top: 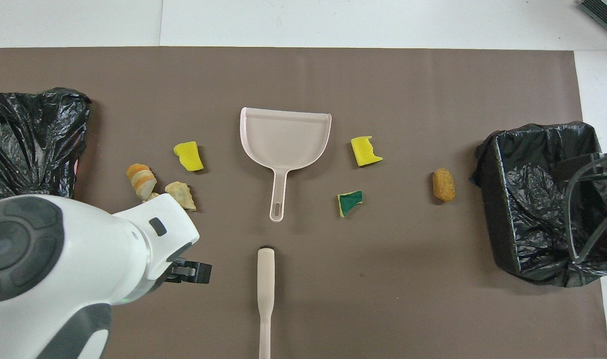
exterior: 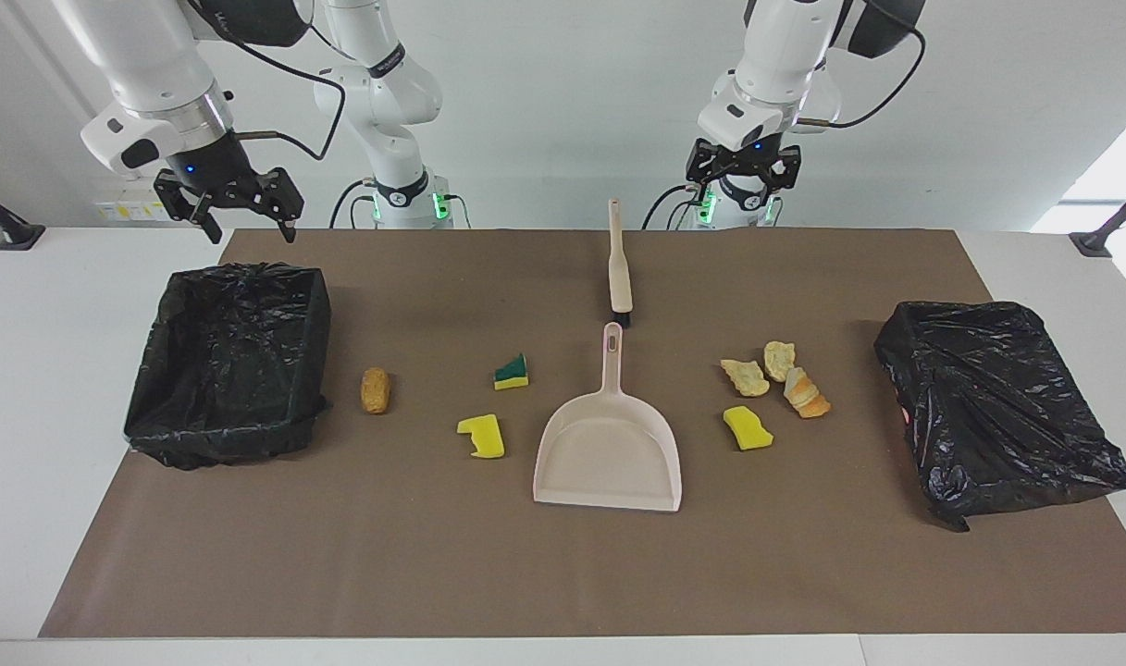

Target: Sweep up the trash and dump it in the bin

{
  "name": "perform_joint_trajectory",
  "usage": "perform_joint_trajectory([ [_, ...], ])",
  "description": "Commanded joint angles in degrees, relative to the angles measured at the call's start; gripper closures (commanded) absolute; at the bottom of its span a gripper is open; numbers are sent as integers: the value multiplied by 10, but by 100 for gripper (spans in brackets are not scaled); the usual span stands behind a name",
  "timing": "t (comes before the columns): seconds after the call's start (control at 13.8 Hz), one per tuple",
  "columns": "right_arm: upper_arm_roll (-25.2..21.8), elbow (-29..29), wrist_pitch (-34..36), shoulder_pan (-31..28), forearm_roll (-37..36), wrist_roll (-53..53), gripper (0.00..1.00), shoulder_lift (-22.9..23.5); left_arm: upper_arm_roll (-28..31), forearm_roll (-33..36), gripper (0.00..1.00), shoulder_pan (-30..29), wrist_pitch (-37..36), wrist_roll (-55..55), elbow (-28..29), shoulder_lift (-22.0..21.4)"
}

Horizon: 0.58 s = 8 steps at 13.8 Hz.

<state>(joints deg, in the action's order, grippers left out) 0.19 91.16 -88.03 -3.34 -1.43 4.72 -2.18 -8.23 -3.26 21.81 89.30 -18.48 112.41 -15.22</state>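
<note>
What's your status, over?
Left gripper open, up near brush. Right gripper open, waiting above bin. Trash unswept, dustpan empty. Nothing blocking.

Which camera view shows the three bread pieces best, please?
The facing view. All three bread pieces lie uncovered there, near the yellow sponge chunk. In the overhead view, the left arm hides most of one bread piece, so only two show well.

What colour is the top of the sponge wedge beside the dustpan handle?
Dark green, over a yellow base, on the sponge wedge; clearest in the overhead view.
</note>
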Motion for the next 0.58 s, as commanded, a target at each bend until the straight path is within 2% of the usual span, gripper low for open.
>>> perform_joint_trajectory([
  [0.0,2,1,8,-4,1,-8,0,-5,10,-27,0,45,36,-53,66,-28],
  [0.22,-2,2,11,-4,-1,-3,0,-5,9,-31,0,103,111,-117,138,-56],
  [0.36,3,30,-1,-2,-1,-6,0,-25,9,-32,0,153,149,-153,180,-56],
  [0.51,3,48,-18,15,0,-11,0,-24,9,-32,0,193,196,-196,227,-53],
])
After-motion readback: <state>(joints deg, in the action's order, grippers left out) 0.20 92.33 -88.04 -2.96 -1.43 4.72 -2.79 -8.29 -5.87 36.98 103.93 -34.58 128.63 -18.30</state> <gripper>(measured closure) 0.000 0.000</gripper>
